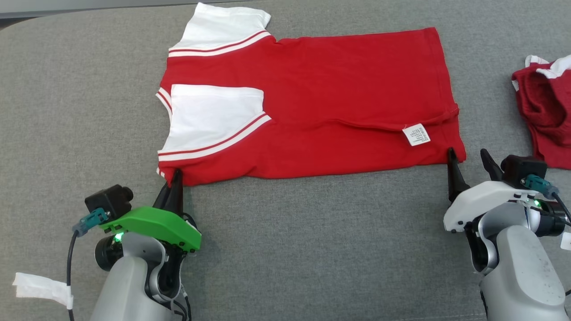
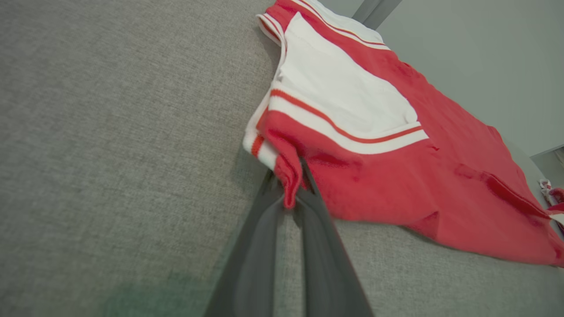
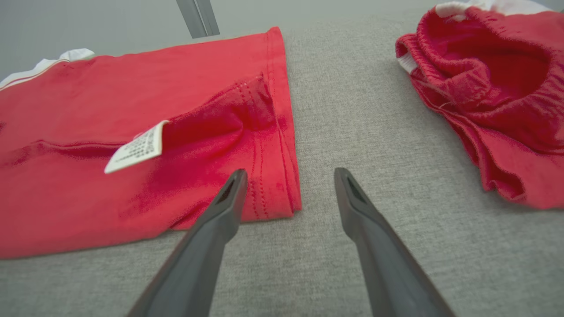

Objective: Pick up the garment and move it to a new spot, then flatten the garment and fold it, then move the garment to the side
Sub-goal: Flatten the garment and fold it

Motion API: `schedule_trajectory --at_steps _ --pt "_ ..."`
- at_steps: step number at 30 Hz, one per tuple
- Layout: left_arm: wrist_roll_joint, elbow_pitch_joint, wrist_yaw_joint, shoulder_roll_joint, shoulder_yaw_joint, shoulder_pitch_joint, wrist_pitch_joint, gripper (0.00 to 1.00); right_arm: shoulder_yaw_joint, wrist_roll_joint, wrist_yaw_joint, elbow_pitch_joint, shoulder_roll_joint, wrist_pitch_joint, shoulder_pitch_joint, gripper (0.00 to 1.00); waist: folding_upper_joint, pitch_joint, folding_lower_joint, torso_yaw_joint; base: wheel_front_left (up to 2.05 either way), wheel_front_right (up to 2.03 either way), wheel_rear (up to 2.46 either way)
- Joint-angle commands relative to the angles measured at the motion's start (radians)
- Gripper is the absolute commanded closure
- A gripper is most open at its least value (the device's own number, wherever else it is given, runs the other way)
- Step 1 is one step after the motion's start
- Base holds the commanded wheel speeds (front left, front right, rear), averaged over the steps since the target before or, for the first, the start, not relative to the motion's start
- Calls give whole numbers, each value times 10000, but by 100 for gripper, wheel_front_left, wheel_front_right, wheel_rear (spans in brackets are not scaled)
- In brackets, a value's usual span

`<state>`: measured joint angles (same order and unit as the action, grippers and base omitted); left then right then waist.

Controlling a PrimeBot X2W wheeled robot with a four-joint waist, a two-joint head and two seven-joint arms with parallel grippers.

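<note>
I've got the red shirt [image 1: 312,98] lying flat on the grey cushion [image 1: 312,232], partly folded, care label [image 1: 416,134] facing up. My left gripper [image 1: 175,176] is at the shirt's near sleeve-end corner, fingers pressed together with a fold of red fabric pinched between them. My right gripper [image 1: 467,154] is spread wide, straddling the shirt's near hem corner. A second red garment [image 1: 546,111] sits beyond the shirt's hem.
</note>
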<state>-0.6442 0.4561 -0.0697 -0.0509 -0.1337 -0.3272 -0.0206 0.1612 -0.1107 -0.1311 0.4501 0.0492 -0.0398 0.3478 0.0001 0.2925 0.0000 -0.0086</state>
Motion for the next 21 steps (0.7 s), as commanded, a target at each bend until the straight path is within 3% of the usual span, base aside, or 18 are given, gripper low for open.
schedule_trajectory --at_steps 1,4,5,6,7,8,15,21 --pt "47 -62 -54 -23 -41 -185 -107 100 68 177 10 234 26 120 187 0 -1 25 0 114 0 0 0" --pt "76 -178 -110 -22 -155 -226 -256 100 110 43 10 870 21 434 492 0 -1 -17 0 271 0 0 0" --pt "74 -217 -117 -25 -167 -231 -284 100 84 -82 10 1020 23 496 586 15 -1 -37 0 301 0 0 0" --pt "89 -274 -137 -24 -197 -240 -335 100 57 -251 10 1203 26 585 645 61 -1 -70 0 328 0 0 0" --pt "93 -328 -153 -25 -207 -251 -388 100 38 -351 10 1309 21 612 683 75 -1 -101 0 340 0 0 0" --pt "102 -385 -158 -30 -220 -261 -423 100 39 -469 10 1430 21 642 752 100 -1 -158 0 345 0 0 0" --pt "196 -1078 -70 -212 -295 -252 -471 100 304 -1025 10 1317 32 563 1086 100 -1 -640 0 235 0 0 0" --pt "290 -2148 82 -412 -486 607 -60 100 494 -1453 10 406 31 1214 271 100 -1 -1137 0 189 0 0 0"
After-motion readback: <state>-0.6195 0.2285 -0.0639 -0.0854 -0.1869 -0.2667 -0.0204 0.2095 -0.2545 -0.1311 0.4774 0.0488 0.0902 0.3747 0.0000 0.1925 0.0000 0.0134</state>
